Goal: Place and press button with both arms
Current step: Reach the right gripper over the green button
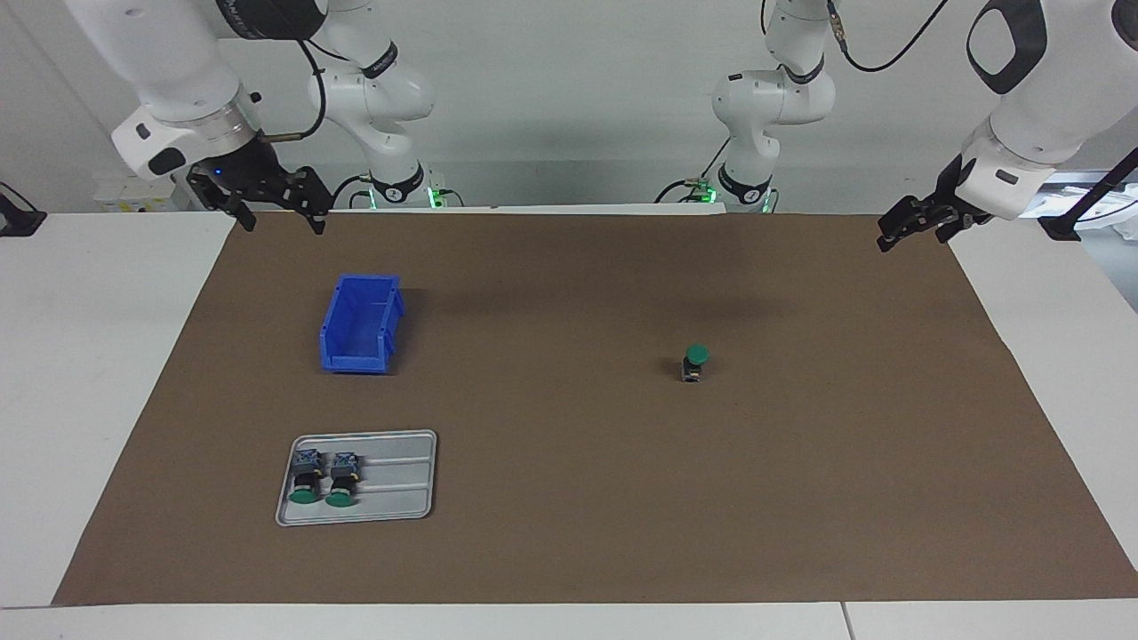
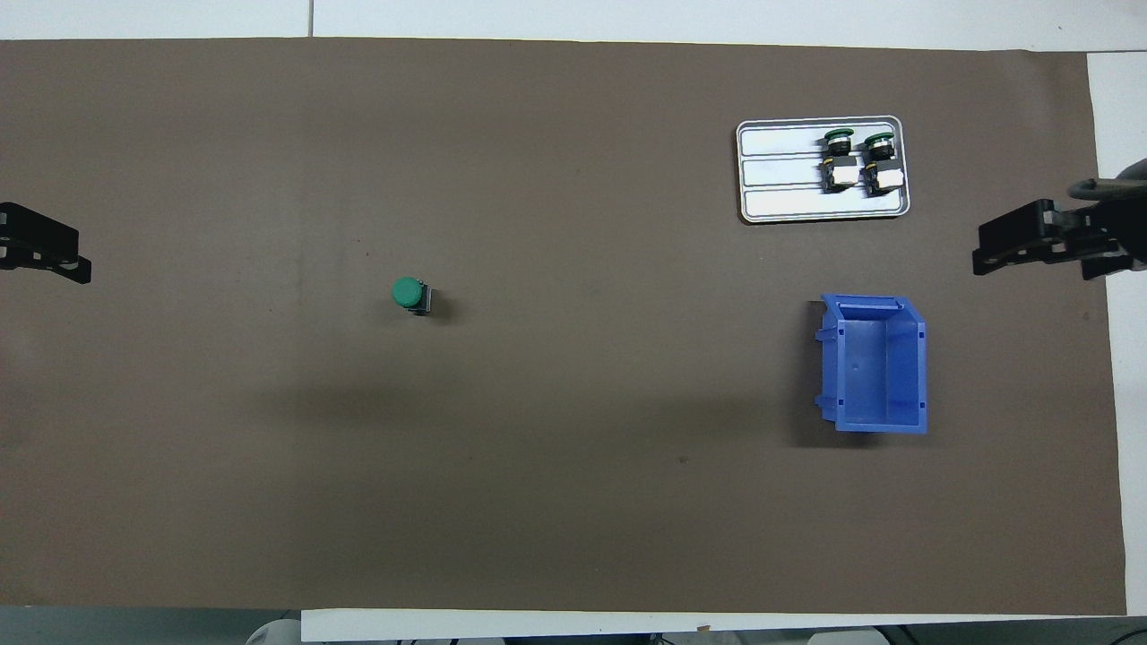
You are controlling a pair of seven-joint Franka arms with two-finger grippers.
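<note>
1. Fingers of the right gripper (image 1: 277, 212) stand spread apart and hold nothing; it hangs over the brown mat's edge at the right arm's end of the table.
2. Fingers of the left gripper (image 1: 916, 227) also look parted and empty; it hangs over the mat's edge at the left arm's end of the table.
3. One small push-button switch with a round green cap and a grey-blue block body (image 1: 695, 364) stands upright, cap up, alone on the brown paper mat (image 1: 569, 533), toward the left arm's end and well apart from both grippers.
4. Two more green-capped switches (image 1: 323, 479) lie on their sides, side by side, in a shallow grey metal tray (image 1: 404, 480) at the right arm's end, with their caps pointing away from the robots.
5. An open blue plastic bin (image 1: 360, 324) sits nearer to the robots than the tray, with nothing visible inside it.
6. From the facing view both white arms show in part, along with each gripper's height above the table; the overhead view shows only the gripper tips at its side edges.
7. From overhead, the bin's bare floor and the pale undersides of the tray switches' bodies are plain to see.
</note>
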